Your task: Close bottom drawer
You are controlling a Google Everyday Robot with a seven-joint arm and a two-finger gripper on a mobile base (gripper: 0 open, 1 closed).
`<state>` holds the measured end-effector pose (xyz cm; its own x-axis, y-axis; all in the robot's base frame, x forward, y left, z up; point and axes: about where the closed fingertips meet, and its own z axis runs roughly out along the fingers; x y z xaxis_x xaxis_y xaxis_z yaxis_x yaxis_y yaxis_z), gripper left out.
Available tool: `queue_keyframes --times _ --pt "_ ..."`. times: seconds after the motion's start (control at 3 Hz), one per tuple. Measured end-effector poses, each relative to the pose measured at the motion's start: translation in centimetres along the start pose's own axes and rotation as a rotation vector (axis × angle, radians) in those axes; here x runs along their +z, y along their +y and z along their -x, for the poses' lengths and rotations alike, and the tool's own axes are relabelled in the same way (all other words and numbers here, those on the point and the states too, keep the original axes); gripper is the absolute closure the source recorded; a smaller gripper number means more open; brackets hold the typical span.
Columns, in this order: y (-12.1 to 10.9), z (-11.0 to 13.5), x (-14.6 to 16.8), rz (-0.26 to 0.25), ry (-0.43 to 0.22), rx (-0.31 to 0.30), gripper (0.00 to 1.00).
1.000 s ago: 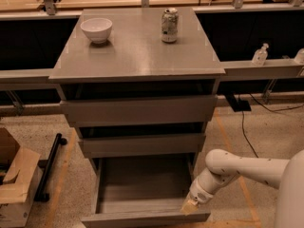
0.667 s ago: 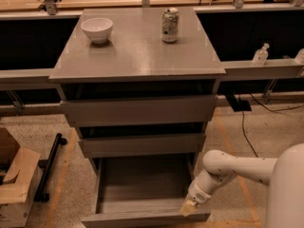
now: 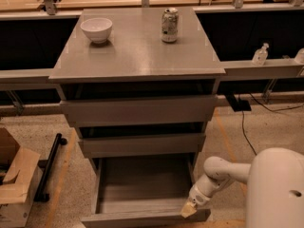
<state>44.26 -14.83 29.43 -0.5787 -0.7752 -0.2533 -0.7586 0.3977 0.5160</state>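
Observation:
The bottom drawer [image 3: 142,186] of the grey cabinet stands pulled far out, its deep box empty and its plain front [image 3: 142,219] at the lower edge of the camera view. My gripper [image 3: 189,210] hangs from the white arm [image 3: 218,175] at the drawer's front right corner, its tan tip touching or just over the front panel's top edge. The middle drawer [image 3: 141,145] and the top drawer [image 3: 138,110] above stick out only slightly.
A white bowl [image 3: 96,29] and a drink can [image 3: 169,25] stand on the cabinet top [image 3: 137,56]. A cardboard box [image 3: 14,184] and a black bar [image 3: 50,165] lie on the floor at left. A cable [image 3: 244,127] trails at right. My white body [image 3: 278,189] fills the lower right.
My arm has drawn nearer, and my white body now covers more of the lower right. The gripper stays at the drawer's front right corner. The drawer looks unmoved.

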Motion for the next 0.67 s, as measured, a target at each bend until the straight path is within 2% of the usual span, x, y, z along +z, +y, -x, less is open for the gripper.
queue_keyframes --times 0.33,0.67 --pt "-3.0 -1.1 3.3 0.023 0.031 0.037 1.0" --pt "-5.8 -3.3 8.0 0.069 0.101 0.108 1.0"
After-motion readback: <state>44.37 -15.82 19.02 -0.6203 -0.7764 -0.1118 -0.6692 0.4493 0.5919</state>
